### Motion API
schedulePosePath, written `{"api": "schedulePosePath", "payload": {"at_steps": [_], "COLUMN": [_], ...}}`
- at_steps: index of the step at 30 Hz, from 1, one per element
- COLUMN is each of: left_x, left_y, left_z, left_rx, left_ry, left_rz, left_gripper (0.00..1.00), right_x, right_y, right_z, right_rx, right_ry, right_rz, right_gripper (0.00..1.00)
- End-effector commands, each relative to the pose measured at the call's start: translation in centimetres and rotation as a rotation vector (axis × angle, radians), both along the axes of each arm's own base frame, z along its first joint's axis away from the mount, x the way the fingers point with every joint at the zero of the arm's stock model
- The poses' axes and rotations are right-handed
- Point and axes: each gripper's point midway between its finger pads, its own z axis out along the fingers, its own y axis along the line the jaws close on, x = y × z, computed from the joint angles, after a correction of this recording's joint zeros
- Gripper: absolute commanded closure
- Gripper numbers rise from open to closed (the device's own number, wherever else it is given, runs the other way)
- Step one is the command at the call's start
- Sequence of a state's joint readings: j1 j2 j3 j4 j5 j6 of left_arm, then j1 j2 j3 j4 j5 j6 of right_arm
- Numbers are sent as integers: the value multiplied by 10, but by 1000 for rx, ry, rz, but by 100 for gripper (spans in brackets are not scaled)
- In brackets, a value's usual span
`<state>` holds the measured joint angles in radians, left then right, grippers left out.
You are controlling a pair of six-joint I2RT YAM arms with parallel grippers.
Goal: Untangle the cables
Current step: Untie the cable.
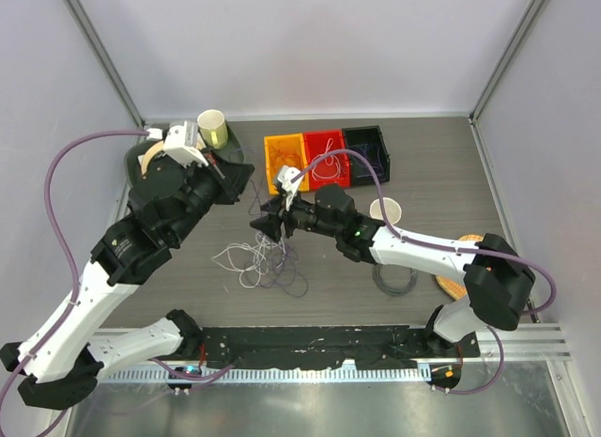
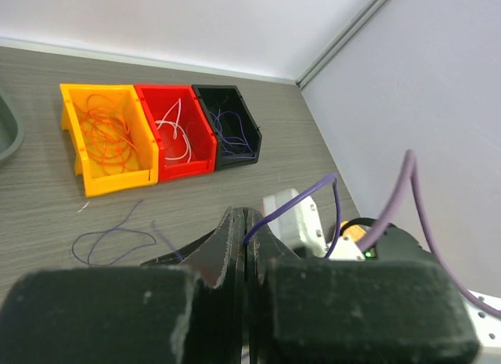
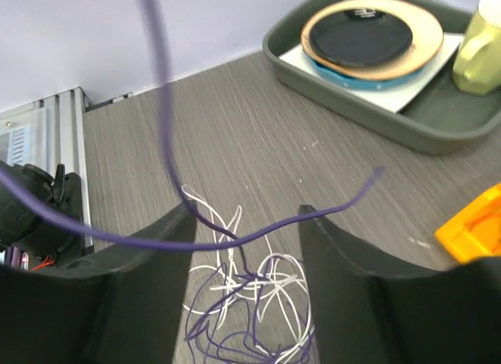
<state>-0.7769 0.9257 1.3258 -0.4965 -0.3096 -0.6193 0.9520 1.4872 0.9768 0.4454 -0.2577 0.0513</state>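
A tangle of white and purple cables [image 1: 263,263] lies on the table between the arms. My left gripper [image 2: 246,215] is shut on one purple cable [image 2: 297,200], which arcs up out of the jaws toward the right arm. My right gripper [image 3: 246,215] hangs open right above the tangle [image 3: 258,301]. The same slack purple cable [image 3: 235,243] runs across the gap between its fingers. In the top view the left gripper [image 1: 246,177] sits above and left of the right gripper [image 1: 261,223]. One loose purple loop [image 2: 113,243] lies apart on the table.
Orange [image 1: 285,160], red [image 1: 326,155] and black [image 1: 366,150] bins stand at the back, holding orange, white and purple wires. A grey tray [image 3: 368,106] with plates and a mug [image 3: 481,47] is at the back left. A paper cup [image 1: 385,211] and a black cord ring [image 1: 394,279] sit at the right.
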Motion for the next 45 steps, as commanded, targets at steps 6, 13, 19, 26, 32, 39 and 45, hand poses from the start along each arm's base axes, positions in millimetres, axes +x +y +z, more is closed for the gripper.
{"api": "schedulePosePath", "payload": {"at_steps": [6, 13, 19, 26, 32, 39, 45], "left_x": [-15, -40, -46, -52, -75, -79, -49], "left_y": [32, 19, 11, 6, 14, 58, 86], "left_z": [6, -28, -83, -118, -111, -110, -126], "left_rx": [-42, -81, -65, -83, -112, -200, -163], "left_ry": [-56, -94, -94, -168, -278, -349, -179], "left_rz": [69, -91, -150, -195, -258, -91, 152], "left_gripper": [100, 16, 0, 0, 0, 0, 0], "right_x": [5, 1, -7, -23, -43, -67, -82], "right_y": [-3, -36, -61, -81, -97, -114, -119], "right_z": [55, 106, 132, 139, 112, 82, 69], "right_rx": [120, 224, 267, 267, 227, 183, 169], "right_ry": [-26, -63, -86, -80, -130, -176, -206], "right_rz": [-52, -149, -187, -182, -130, -65, -3], "right_gripper": [99, 99, 99, 99, 99, 99, 99]}}
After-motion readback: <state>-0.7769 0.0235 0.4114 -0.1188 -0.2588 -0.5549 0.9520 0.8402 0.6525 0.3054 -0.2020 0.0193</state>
